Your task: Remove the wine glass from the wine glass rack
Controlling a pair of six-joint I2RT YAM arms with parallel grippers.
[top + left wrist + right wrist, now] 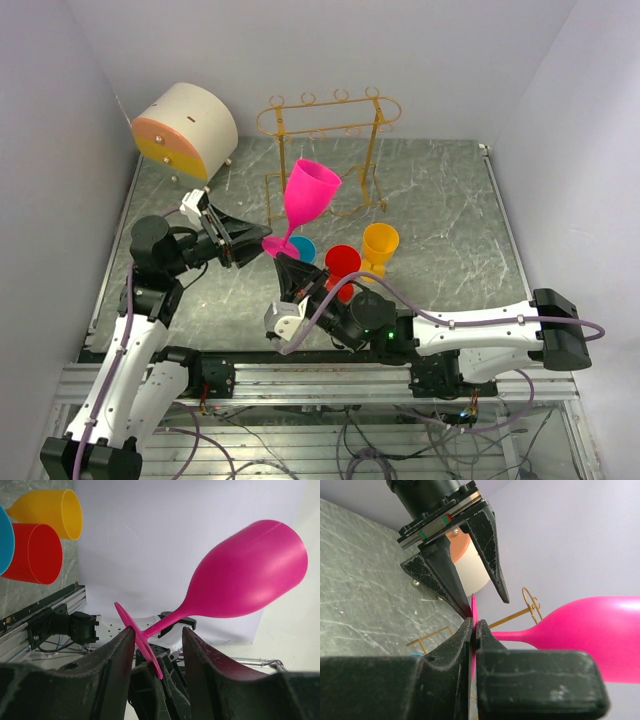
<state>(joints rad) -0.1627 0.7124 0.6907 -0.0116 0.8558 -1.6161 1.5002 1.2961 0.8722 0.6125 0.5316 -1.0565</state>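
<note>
Passing it over looks the aim: the left gripper [157, 635], spread around the foot, should close on it while the right gripper [474, 625] pinches the foot's rim. The wine glass [310, 190] hangs tilted, clear of the wine glass rack [330, 115]. Blue cup [303, 248], red cup [342, 262] and yellow cup [380, 242] crowd the bench [450, 210] below.

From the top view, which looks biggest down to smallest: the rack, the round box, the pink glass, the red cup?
1. rack
2. round box
3. pink glass, raised nearer the camera, so its place is unsure
4. red cup
</note>
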